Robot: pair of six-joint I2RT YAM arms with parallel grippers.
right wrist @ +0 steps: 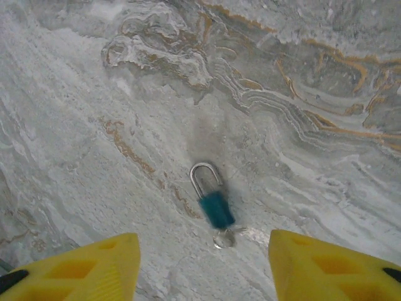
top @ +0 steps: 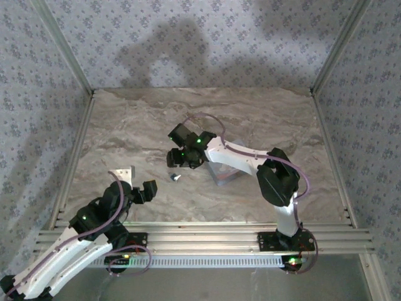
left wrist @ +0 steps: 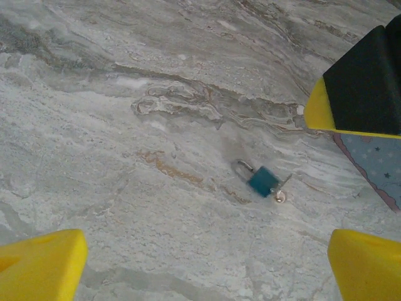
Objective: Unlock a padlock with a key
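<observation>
overhead; both wrist views near padlock [left wrist: 263, 180]

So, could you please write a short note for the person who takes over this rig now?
Left gripper: open, empty, hovering near the padlock.
Right gripper: open, empty, hovering over the padlock.
The padlock lies flat on the table; the key sits at its bottom end, apparently inserted.
Done: the key seems to be in the lock.
Left: nothing; the padlock looks open already.

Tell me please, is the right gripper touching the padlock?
Apart. In the right wrist view, bare table shows between the padlock and each yellow finger of the open right gripper.
</observation>
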